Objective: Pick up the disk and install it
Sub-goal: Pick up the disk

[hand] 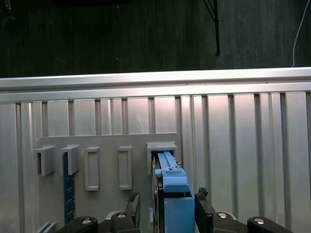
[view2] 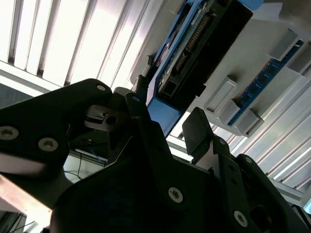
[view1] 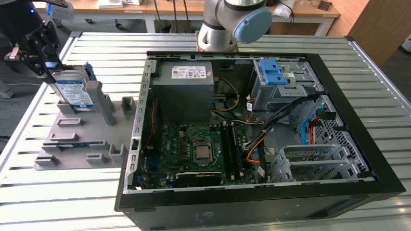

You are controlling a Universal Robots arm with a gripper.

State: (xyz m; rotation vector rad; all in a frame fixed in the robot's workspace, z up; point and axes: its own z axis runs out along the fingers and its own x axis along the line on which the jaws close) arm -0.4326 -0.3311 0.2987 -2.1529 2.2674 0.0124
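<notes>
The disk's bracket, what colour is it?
The bracket is blue; the first wrist view shows it best.

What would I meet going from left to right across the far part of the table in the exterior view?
The gripper → the disk, upright in a grey holder → the left wall of the open computer case → the grey power-supply box → the grey cage with one blue latch.

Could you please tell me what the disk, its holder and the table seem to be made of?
The disk: seemingly a silver metal body with a paper label, framed by blue matte plastic. The holder: uniform matte grey, likely moulded or printed plastic. The table: bright ribbed slats that catch light, probably aluminium.
</notes>
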